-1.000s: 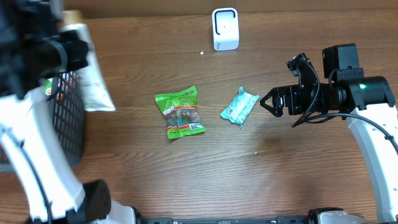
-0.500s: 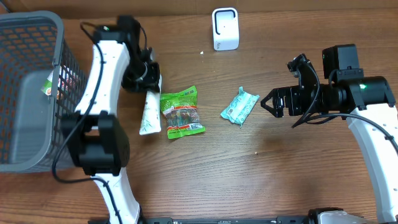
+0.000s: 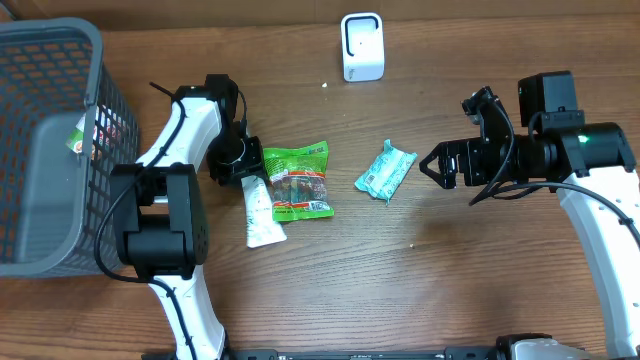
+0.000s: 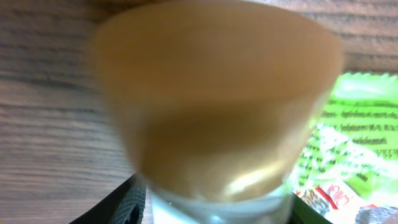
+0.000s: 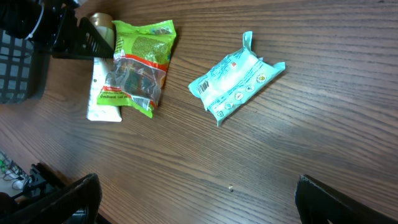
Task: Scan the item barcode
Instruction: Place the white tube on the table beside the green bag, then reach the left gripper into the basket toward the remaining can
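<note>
A white tube (image 3: 263, 212) with a gold cap lies flat on the table, against the left edge of a green snack bag (image 3: 299, 179). My left gripper (image 3: 244, 168) sits at the tube's cap end, open, with its fingers either side of the tube. In the left wrist view the blurred gold cap (image 4: 217, 93) fills the frame, with the left gripper (image 4: 217, 211) astride it. A teal packet (image 3: 385, 170) lies right of the bag. The white scanner (image 3: 362, 46) stands at the back. My right gripper (image 3: 430, 165) hovers open and empty just right of the packet.
A grey mesh basket (image 3: 40, 60) with more items in it stands at the far left. In the right wrist view the tube (image 5: 104, 93), green bag (image 5: 140, 62) and teal packet (image 5: 236, 78) lie ahead of the right gripper (image 5: 199, 199), over bare wood.
My left arm carried the tube from beside the basket to the table, laid it next to the green bag, and its jaws parted. The bag shifted slightly right. The right arm stayed still.
</note>
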You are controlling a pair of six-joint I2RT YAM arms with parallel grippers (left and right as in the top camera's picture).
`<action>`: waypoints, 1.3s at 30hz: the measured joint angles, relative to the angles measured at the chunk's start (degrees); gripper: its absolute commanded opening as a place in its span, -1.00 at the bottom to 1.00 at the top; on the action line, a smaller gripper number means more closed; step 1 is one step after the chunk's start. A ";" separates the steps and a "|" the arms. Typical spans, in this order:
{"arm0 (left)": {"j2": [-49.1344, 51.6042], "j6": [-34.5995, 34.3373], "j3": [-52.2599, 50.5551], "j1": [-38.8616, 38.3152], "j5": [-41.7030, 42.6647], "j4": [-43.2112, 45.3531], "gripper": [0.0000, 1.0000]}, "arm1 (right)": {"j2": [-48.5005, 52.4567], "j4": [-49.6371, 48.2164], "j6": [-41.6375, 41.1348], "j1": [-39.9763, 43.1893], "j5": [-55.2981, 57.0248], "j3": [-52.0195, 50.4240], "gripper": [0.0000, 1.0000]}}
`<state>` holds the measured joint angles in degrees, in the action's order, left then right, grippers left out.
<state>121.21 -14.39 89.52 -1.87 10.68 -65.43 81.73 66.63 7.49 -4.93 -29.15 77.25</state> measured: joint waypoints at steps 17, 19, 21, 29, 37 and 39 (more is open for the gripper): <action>-4.46 5.81 53.77 0.72 -0.46 -25.44 0.47 | -0.02 -0.59 0.02 0.02 0.02 0.00 1.00; -6.64 5.81 59.89 2.32 -3.41 -26.69 0.60 | 0.00 -0.52 0.00 0.02 0.04 0.00 1.00; -8.79 5.62 63.71 5.27 -6.19 -27.10 0.65 | -0.02 -0.26 0.00 0.00 0.02 0.00 1.00; -12.22 3.87 66.29 28.52 -13.51 -27.41 0.73 | -0.02 -0.07 0.00 0.02 -0.02 0.00 1.00; -4.81 3.76 65.44 39.71 -12.37 -24.61 0.75 | 0.00 0.07 0.02 0.02 -0.02 0.00 1.00; -1.99 7.08 65.44 39.80 -10.32 -22.51 0.74 | 0.00 0.09 0.00 0.00 -0.02 0.00 1.00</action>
<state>119.22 -7.31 154.95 37.93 0.36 -87.94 81.73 66.72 7.49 -4.93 -29.17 77.25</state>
